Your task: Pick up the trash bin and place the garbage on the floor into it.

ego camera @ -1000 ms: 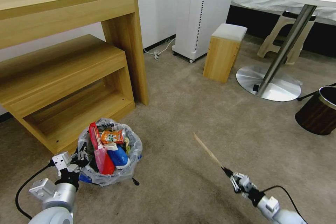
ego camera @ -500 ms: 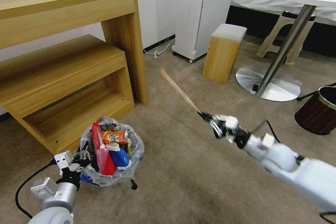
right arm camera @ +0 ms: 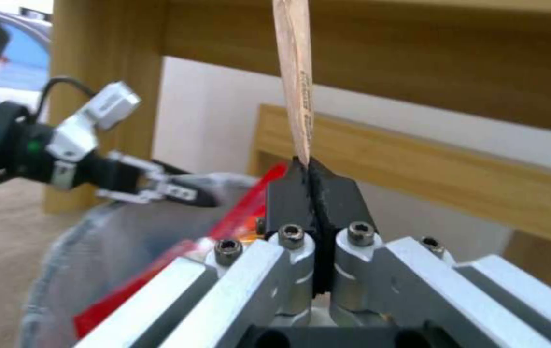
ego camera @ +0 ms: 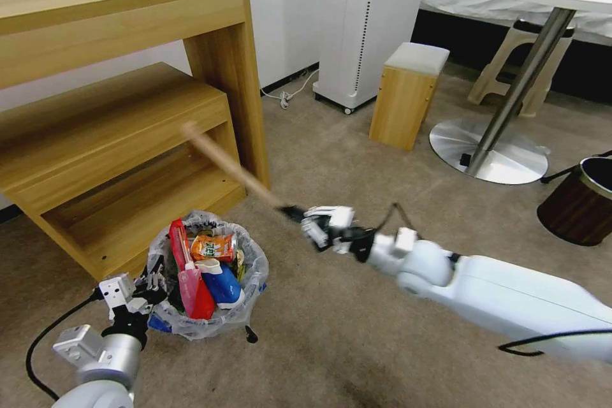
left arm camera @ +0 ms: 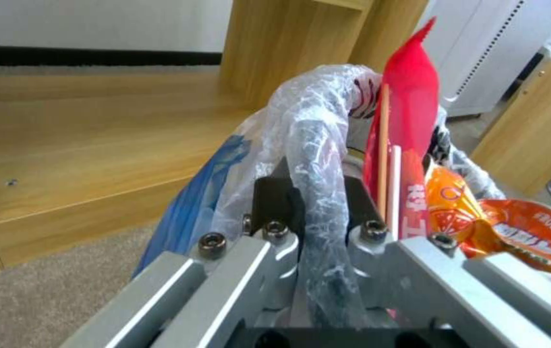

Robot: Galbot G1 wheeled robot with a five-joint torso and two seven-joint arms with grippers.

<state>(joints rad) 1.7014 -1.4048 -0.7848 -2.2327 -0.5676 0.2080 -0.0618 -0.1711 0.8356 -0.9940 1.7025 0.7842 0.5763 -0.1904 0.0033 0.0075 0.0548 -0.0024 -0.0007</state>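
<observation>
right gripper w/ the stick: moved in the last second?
Yes. The right gripper, shut on the wooden stick, has swung up and to the robot's left across the floor, ending near the wooden shelf unit beside the trash bin.

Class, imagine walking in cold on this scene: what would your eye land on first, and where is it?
Most striking is the long wooden stick pinched in the right claw, slanting through the air in front of the wooden shelf unit. Just below it, the trash bin brims with bright wrappers above the beige carpet, its bag-lined rim clamped by the left claw.
</observation>
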